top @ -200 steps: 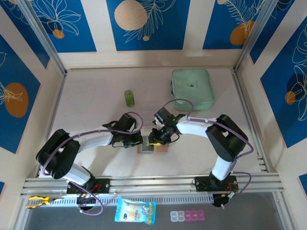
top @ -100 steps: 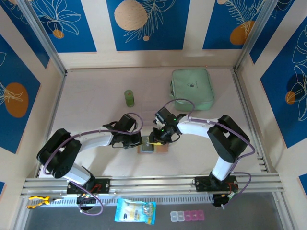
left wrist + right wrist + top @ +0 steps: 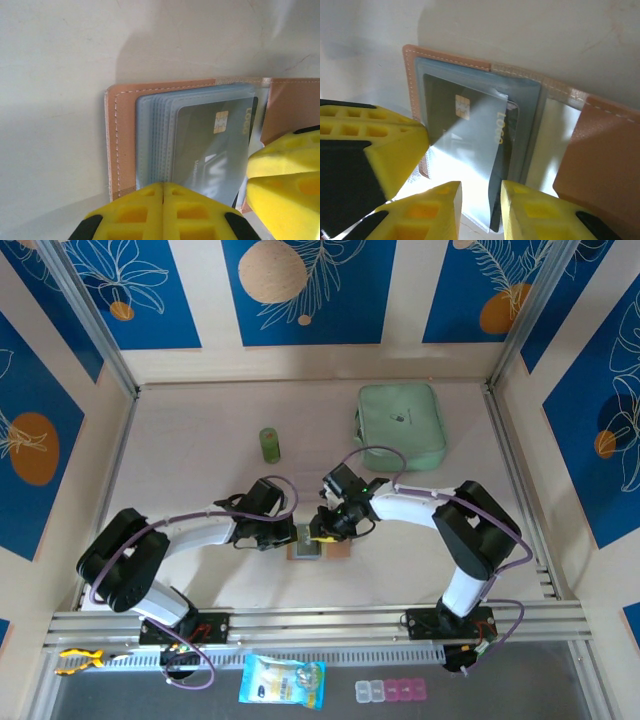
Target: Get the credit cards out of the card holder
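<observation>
The pinkish-tan card holder (image 3: 318, 546) lies open on the table between both grippers. In the left wrist view its left flap (image 3: 122, 125) carries a stack of clear grey sleeves, with a grey credit card (image 3: 215, 150) on top showing its chip. My left gripper (image 3: 163, 187) is shut, its tips resting on the near edge of the sleeves. My right gripper (image 3: 480, 210) stands open, one finger on each side of the near edge of the top sleeve and the dark credit card (image 3: 470, 130). The holder's other flap (image 3: 605, 150) lies flat at the right.
A mint-green zip pouch (image 3: 400, 425) lies at the back right and a small green cylinder (image 3: 269, 444) at the back left. A snack packet (image 3: 283, 681) and a pill box (image 3: 390, 691) lie below the rail in front.
</observation>
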